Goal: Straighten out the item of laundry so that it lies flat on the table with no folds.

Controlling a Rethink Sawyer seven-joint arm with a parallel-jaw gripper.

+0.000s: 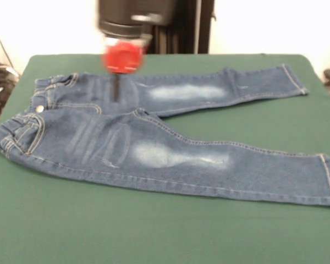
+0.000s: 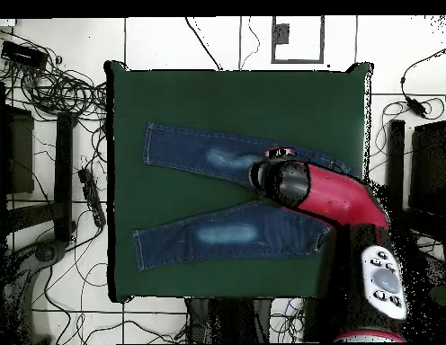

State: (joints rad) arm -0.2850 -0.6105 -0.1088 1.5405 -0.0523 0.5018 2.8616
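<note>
The claw (image 1: 116, 91) comes down from a blurred red wrist, and all I can make out of it is one dark stem hanging above the denim; whether it stands wide, narrow or pinching cloth I cannot tell. Directly beneath it lies the item of laundry (image 1: 154, 148), a small pair of dark blue jeans. The stem shows against the upper part of the leg nearer the robot, just beside the crotch. Off to one side of the claw is the gathered waistband, with a brass button (image 1: 39, 109) close to it; off to the other side both legs run out long, splayed apart in a narrow V, each with a pale faded patch on the thigh. The leg on the far side of the claw from the robot shows some creases near the hip.

From overhead the red arm (image 2: 330, 193) covers the waist end of the jeans. All round them spreads the table (image 1: 154, 231), green, with only a thin strip bare beyond the cuffs.
</note>
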